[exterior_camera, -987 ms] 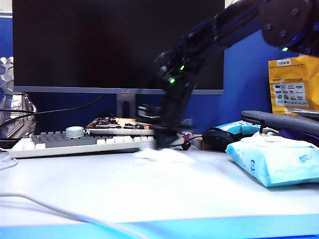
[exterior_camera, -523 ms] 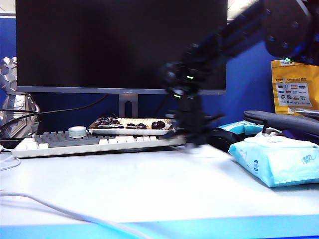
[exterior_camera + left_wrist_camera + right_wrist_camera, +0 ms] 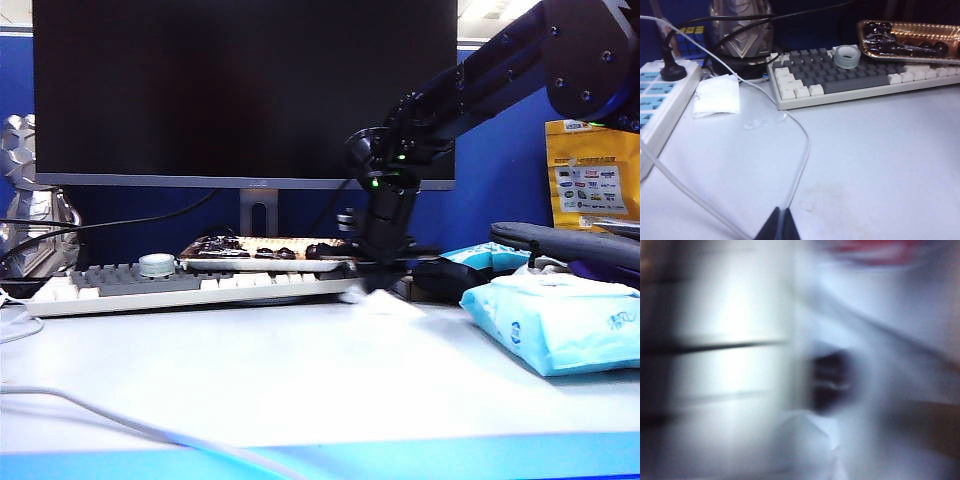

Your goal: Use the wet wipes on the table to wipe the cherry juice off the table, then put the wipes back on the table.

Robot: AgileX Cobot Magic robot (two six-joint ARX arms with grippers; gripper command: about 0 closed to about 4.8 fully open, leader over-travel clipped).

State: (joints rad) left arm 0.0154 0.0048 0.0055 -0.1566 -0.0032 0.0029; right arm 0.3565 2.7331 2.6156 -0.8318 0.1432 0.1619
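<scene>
My right gripper [image 3: 379,287] reaches down from the upper right to the table [image 3: 300,380], just in front of the keyboard's right end. It is shut on the wet wipes [image 3: 386,303], a crumpled white sheet pressed flat on the surface beneath it. The right wrist view is smeared by motion; pale folds of the wet wipes [image 3: 810,445] and a blurred red patch [image 3: 875,252] show there. I cannot make out cherry juice in the exterior view. In the left wrist view my left gripper [image 3: 782,226] hangs low over the table, shut and empty.
A keyboard [image 3: 180,285] lies before the monitor [image 3: 240,90], with a tray of dark cherries [image 3: 260,250] behind it. A light blue pack [image 3: 555,325] and a black mouse [image 3: 440,275] sit at the right. A thin cable [image 3: 800,145], a power strip [image 3: 660,100] and a small white folded sheet [image 3: 716,95] are at the left.
My right gripper has swept the wet wipes across the table from the middle toward the right, along the keyboard's front, and its wrist has turned. The left arm has stayed still.
</scene>
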